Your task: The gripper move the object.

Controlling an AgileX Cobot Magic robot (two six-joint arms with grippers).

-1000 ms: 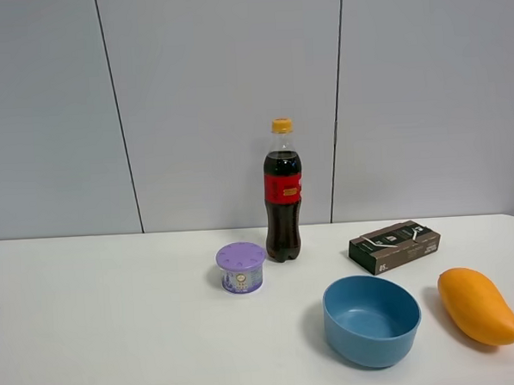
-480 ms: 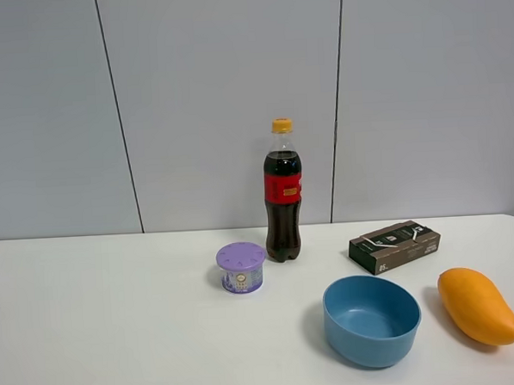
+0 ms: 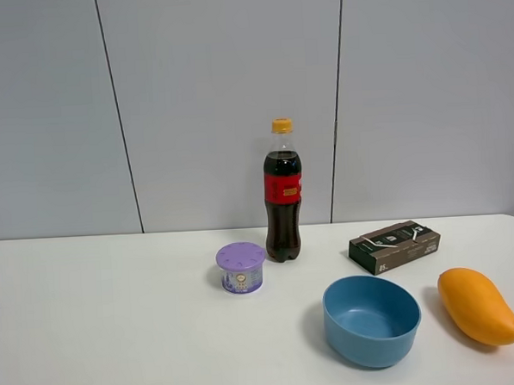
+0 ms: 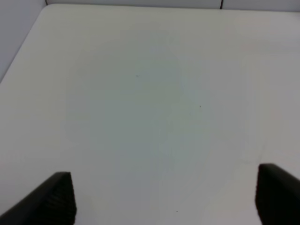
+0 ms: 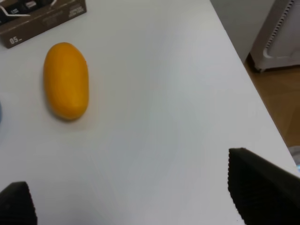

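Note:
The yellow-orange mango lies on the white table at the right, beside the blue bowl. It also shows in the right wrist view, lying apart from my right gripper. That gripper's black fingers stand wide apart with nothing between them. My left gripper is open over bare white table, with its fingers at the frame's corners. Neither gripper shows in the exterior high view.
A cola bottle stands at the back middle. A purple-lidded tub sits left of it. A dark box lies behind the bowl and shows in the right wrist view. The table's right edge runs near the mango.

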